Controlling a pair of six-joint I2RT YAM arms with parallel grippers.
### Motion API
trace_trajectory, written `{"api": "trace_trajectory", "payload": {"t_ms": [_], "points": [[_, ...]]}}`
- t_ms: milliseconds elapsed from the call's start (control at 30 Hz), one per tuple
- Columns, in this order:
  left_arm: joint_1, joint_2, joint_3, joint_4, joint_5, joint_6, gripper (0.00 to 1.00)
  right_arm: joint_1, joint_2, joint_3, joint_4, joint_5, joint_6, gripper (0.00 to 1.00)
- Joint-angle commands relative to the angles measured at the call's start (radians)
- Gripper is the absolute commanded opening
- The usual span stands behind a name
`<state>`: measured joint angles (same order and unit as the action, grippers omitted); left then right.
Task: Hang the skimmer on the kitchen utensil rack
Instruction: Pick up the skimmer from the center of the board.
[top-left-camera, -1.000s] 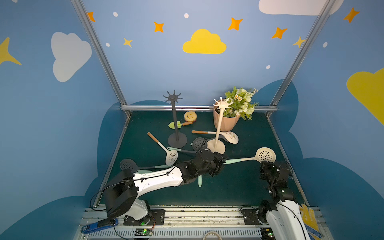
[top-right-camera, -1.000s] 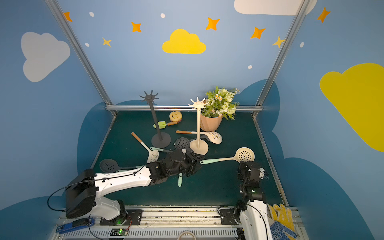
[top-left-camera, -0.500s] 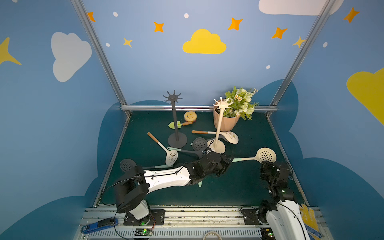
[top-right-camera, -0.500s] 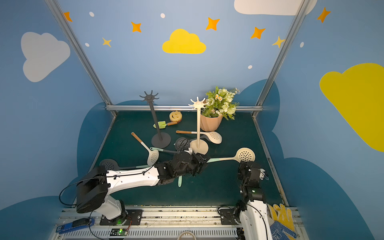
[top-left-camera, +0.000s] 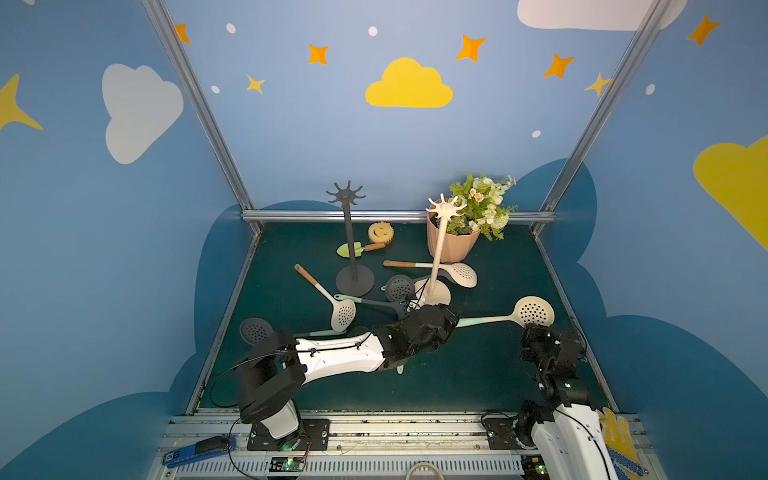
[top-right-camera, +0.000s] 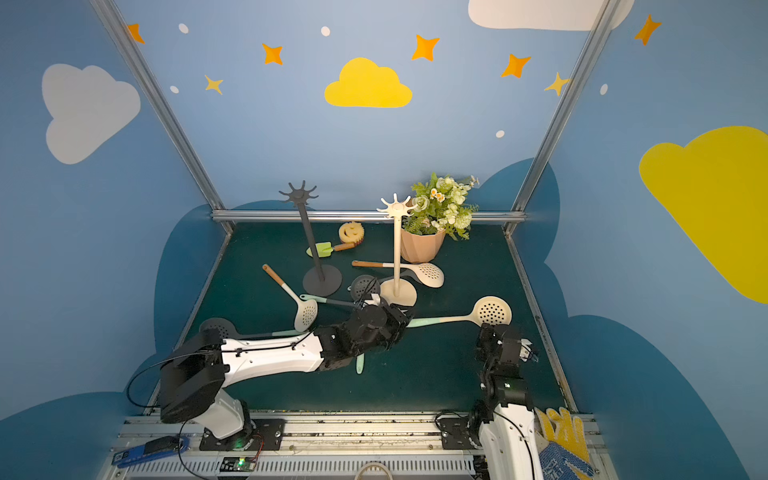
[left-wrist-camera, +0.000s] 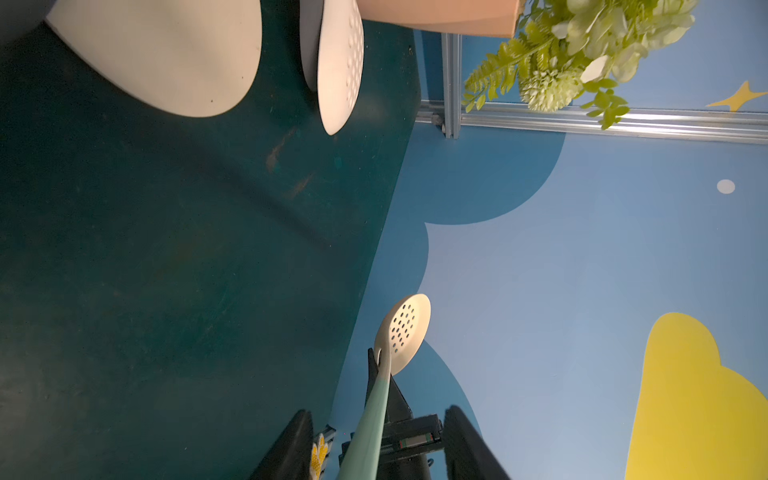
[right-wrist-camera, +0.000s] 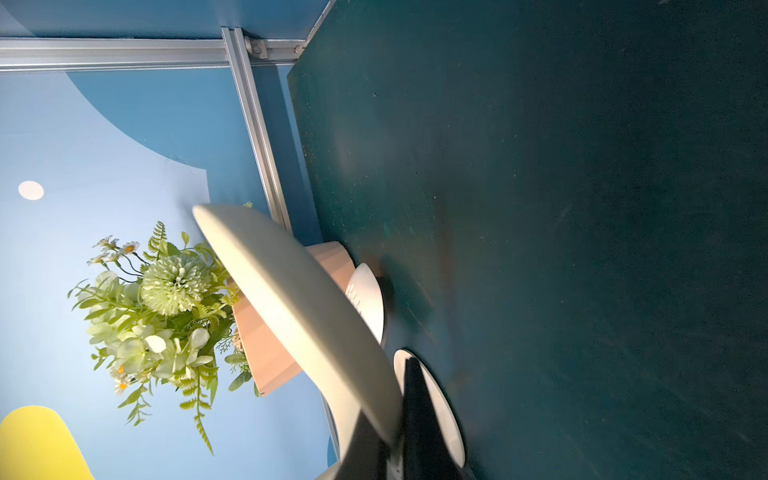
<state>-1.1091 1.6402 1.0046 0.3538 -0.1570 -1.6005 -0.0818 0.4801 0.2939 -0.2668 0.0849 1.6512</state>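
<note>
Straddling handle of mint-handled cream skimmer (top-left-camera: 534, 311): left gripper (left-wrist-camera: 379, 411), fingers part open, gap each side, no grip | right gripper (right-wrist-camera: 388, 419) clamped tight on skimmer bowl rim | skimmer spans between both grippers, in front of cream rack (top-left-camera: 437, 253) base, not yet hung

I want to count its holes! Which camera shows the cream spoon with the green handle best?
In both top views the cream skimmer shows nearly whole, holes clear. The left wrist view sees it slanted; the right wrist view only its blurry rim.
</note>
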Motion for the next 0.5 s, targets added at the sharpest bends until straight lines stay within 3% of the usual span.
{"api": "trace_trajectory", "payload": {"t_ms": [0, 300, 467], "points": [[-0.002, 0.020, 0.011, 0.051, -0.057, 0.026, 0.46, -0.007, 0.000, 0.038, -0.003, 0.003, 0.011, 0.04], [-0.003, 0.042, 0.010, 0.113, -0.066, 0.037, 0.33, -0.009, -0.001, 0.038, -0.015, 0.003, 0.010, 0.04], [-0.006, 0.062, 0.023, 0.113, -0.036, 0.033, 0.36, -0.009, -0.003, 0.039, -0.016, 0.011, 0.015, 0.04]]}}
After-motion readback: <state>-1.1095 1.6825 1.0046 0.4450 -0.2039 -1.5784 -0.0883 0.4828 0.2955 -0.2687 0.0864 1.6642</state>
